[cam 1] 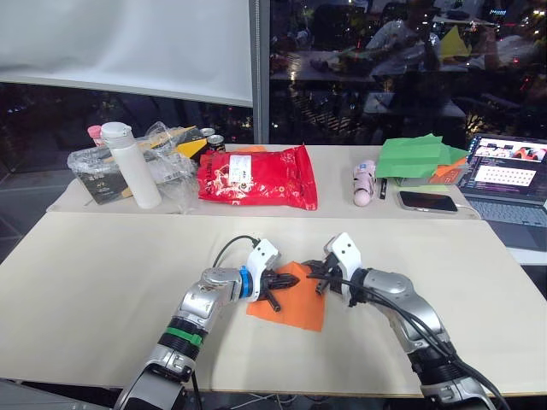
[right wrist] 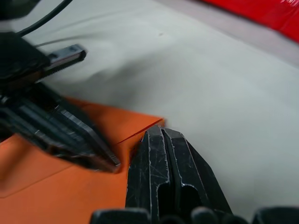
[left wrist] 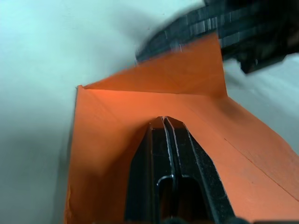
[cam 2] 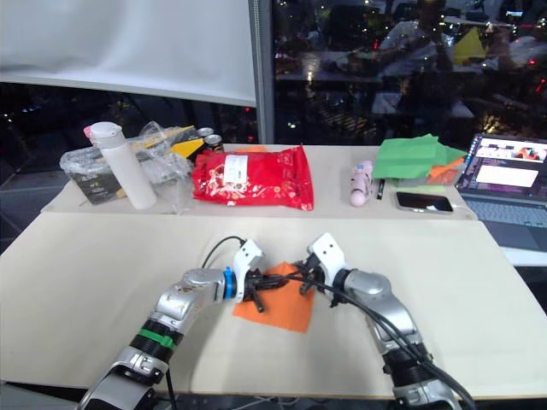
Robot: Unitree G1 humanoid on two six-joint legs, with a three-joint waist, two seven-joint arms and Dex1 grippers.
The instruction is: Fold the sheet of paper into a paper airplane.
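With both grippers' jaws pressed together, the left holds the paper down while the right moves behind a raised flap of the thin bright-orange creased paper sheet [cam 1: 295,307] lying on the pale desk [cam 1: 102,265]; next, probably creasing firmly.

Orange sheet of paper [cam 1: 291,301] matt, creased; red snack bag [cam 1: 258,178] glossy plastic; table [cam 1: 102,273] smooth matt.

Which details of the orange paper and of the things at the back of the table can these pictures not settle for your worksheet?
- sheet of paper: its middle, hidden by the left tool and right tool in the eye views.
- Its near edge: cut off in the left wrist view.
- red snack bag: print too small.
- laptop: cut by the edge.
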